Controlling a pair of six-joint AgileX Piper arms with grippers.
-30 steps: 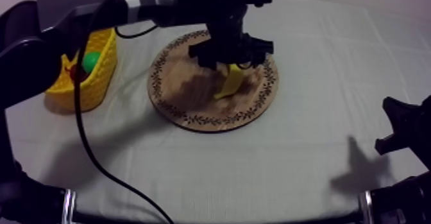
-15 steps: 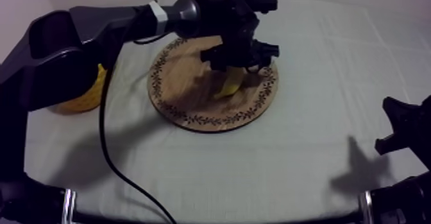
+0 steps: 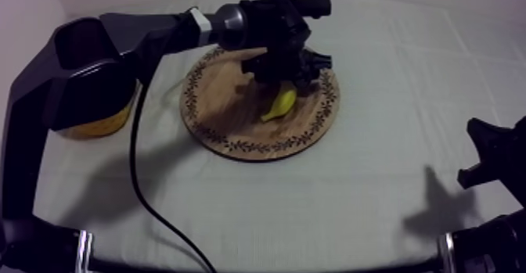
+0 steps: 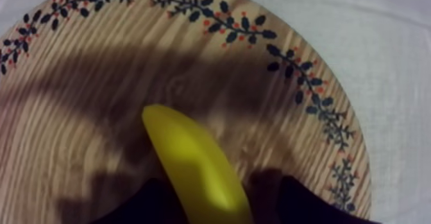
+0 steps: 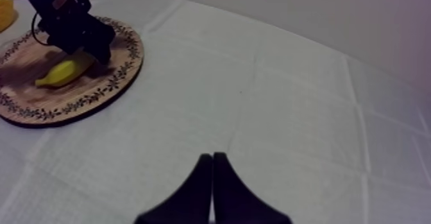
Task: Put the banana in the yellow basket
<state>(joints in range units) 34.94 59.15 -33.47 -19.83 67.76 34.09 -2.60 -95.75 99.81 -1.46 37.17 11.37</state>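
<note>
1. Banana (image 3: 280, 104) lies flat on the wooden board (image 3: 227, 104), right of its centre and well inside the patterned rim; not yet lifted.
2. L pincer (image 3: 283, 79) is down on the banana's far end; the L wrist view has the fruit running up its middle w/ dark parts at each side; whether it pinches the fruit or stands spread round it I cannot tell.
3. R pincer (image 5: 213, 159) is pressed together on nothing; parked low at the bench's (image 3: 313, 206) right side, well apart from the board.
4. Step in hand, my read: securing the grasp; best to close across the banana's narrow width, near the end it is at, and confirm the hold before rising; the fruit looks smooth and curved, so it may roll or swing if pinched off-centre.
5. Lift straight up first so the free end clears the wood.
6. Yellow basket (image 3: 102, 123) sits at the bench's left, near the board, mostly behind the L arm; bare cloth lies between them.
7. Carry high enough to clear the basket wall; the route looks open.
</note>
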